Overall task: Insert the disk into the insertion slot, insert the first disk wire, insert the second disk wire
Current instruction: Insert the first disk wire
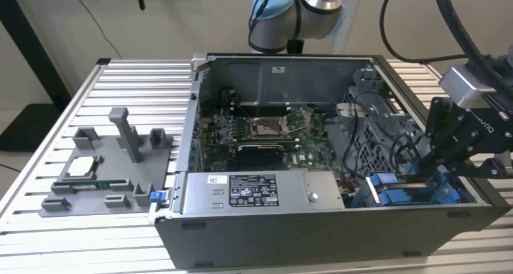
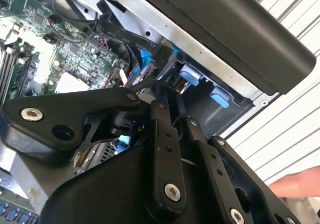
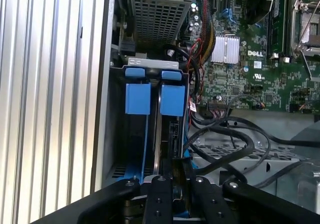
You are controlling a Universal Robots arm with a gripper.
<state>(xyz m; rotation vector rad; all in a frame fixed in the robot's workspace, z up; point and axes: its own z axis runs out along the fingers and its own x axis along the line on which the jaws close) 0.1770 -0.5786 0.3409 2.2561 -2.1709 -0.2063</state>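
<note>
The open computer case (image 1: 321, 238) lies on the ribbed metal desk (image 1: 136, 88). The insertion slot (image 1: 405, 196) sits in the case's near corner toward the exterior view's right, just beside the labelled silver power supply (image 1: 256, 193). The gripper (image 1: 439, 169) reaches down into that corner from the right. In the first wrist view the slot (image 3: 151, 62) shows as a grey sheet-metal bay with two blue plastic fittings side by side. The disk (image 3: 171, 131) stands on edge inside it, behind one blue tab (image 3: 172, 101), its dark board edge facing up. The gripper (image 3: 177, 166) is directly over the disk's exposed end, at the far end from the blue tabs. The fingers (image 3: 161, 196) are drawn narrow, nearly together, and their tips reach the disk's edge. Whether something thin is pinched between them cannot be told. A blue wire (image 3: 186, 134) runs along the disk just beside the fingertips, and thick black cables (image 3: 240, 139) loop away from the same spot across the grey floor of the case. The green motherboard (image 3: 250, 68) lies beyond them, and a perforated grey cage (image 3: 160, 13) stands past the slot's tabbed end. Toward the exterior view's left, a grey fixture (image 1: 104, 166) rests on the desk, right beside the case. In the second wrist view part of a person's hand (image 2: 295, 184) shows over the desk outside the case.
</note>
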